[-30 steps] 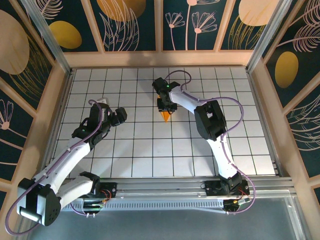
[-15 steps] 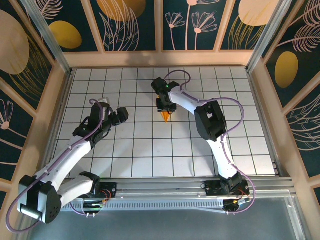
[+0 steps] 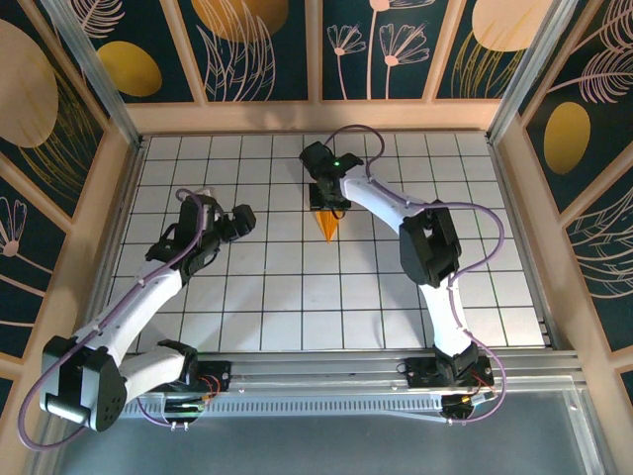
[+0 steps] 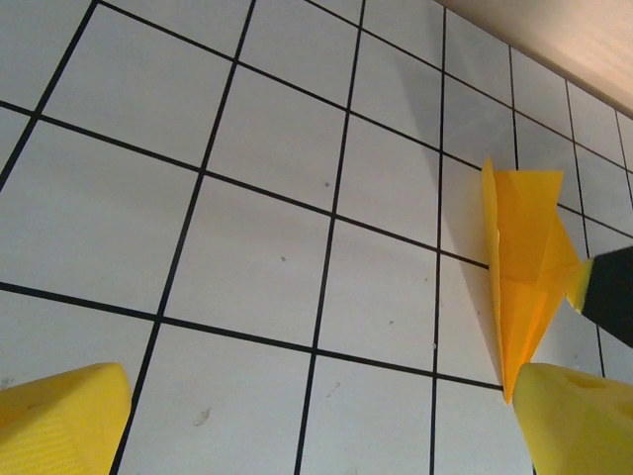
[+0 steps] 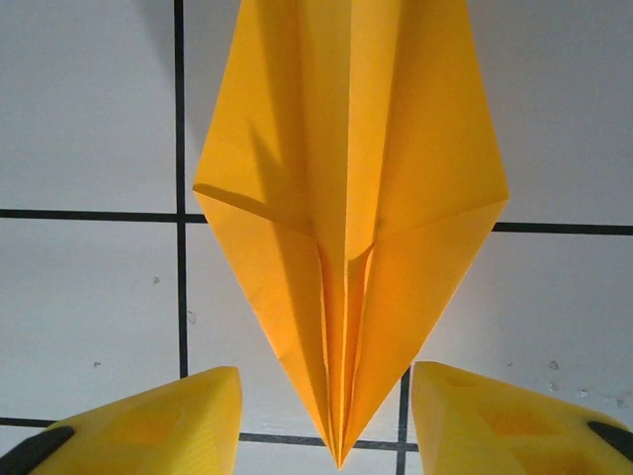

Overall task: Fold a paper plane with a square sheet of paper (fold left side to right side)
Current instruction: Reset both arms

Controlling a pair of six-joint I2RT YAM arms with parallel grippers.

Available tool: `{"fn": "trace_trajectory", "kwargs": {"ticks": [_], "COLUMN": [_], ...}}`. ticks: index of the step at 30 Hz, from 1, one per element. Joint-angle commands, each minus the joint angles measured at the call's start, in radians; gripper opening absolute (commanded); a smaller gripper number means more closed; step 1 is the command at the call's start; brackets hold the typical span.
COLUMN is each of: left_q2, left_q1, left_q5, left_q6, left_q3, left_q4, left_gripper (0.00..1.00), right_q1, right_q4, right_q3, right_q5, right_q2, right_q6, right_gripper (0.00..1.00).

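I judge the folding done: the paper plane [image 5: 346, 247] lies flat on the gridded table [image 3: 396, 297], one point between my right gripper's [image 5: 321, 396] parted, unclamped jaws, with my left gripper [image 4: 316, 416] spread wide and empty.

Right claw [image 3: 327, 206] over paper plane [image 3: 327, 229]

Paper plane [image 3: 327, 227]: orange-yellow sheet folded to a narrow, pointed dart. Lies flat on the white gridded desk [image 3: 297, 297], in the far-centre part. Sharp tip points toward the near edge; the wider far end is covered from above. Right wrist view: centre crease runs the length, two layered flaps meet along it, side corners flare out, and the tip crosses a black grid line.
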State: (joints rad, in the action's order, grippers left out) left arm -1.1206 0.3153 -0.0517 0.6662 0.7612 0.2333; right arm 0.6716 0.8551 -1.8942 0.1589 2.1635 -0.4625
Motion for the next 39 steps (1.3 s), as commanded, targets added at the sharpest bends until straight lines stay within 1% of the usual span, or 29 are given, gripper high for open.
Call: {"fn": "trace_trajectory", "kwargs": {"ticks": [1, 5, 8, 14, 17, 20, 24, 28, 31, 34, 37, 39], "left_q2": [-0.01, -0.008, -0.008, -0.009, -0.003, 0.009, 0.061, 0.14, 0.2, 0.239, 0.235, 0.212], "left_q1": [-0.043, -0.099, -0.123, -0.139, -0.14, -0.142, -0.142, -0.142, -0.142, -0.142, -0.142, -0.142], "left_q5": [0.039, 0.068, 0.05, -0.055, -0.111, -0.159, -0.246, -0.398, -0.521, -0.643, -0.687, -0.696], "left_q6": [0.016, 0.023, 0.021, -0.005, -0.011, -0.013, -0.029, -0.096, -0.182, -0.252, -0.364, -0.427], "left_q3": [0.015, -0.005, -0.01, -0.004, -0.005, -0.008, -0.048, -0.136, -0.239, -0.352, -0.456, -0.499], "left_q4": [-0.035, -0.068, -0.082, -0.092, -0.098, -0.108, -0.152, -0.246, -0.377, -0.535, -0.718, -0.811], "left_gripper": [0.99, 0.99, 0.99, 0.99, 0.99, 0.99, 0.99, 0.99, 0.99, 0.99, 0.99, 0.99], "right_q1": [0.008, 0.0, -0.014, -0.085, -0.133, -0.207, -0.294, -0.41, -0.499, -0.583, -0.655, -0.667], "right_q4": [-0.025, -0.136, -0.22, -0.384, -0.461, -0.535, -0.651, -0.847, -1.032, -1.268, -1.434, -1.51], "right_q3": [0.051, 0.182, 0.303, 0.57, 0.697, 0.821, 0.993, 1.196, 1.344, 1.501, 1.578, 1.598], "right_q5": [0.033, 0.037, 0.053, 0.085, 0.085, 0.071, 0.075, 0.067, 0.053, -0.002, -0.06, -0.068], "right_q2": [-0.077, -0.191, -0.295, -0.536, -0.658, -0.775, -0.92, -1.054, -1.12, -1.127, -1.065, -1.012], "right_q6": [0.02, 0.031, 0.039, 0.082, 0.107, 0.142, 0.205, 0.27, 0.295, 0.321, 0.316, 0.342], "right_gripper": [0.56, 0.68, 0.76, 0.87, 0.93, 0.99, 0.99, 0.99, 0.99, 0.99, 0.99, 0.99]}}
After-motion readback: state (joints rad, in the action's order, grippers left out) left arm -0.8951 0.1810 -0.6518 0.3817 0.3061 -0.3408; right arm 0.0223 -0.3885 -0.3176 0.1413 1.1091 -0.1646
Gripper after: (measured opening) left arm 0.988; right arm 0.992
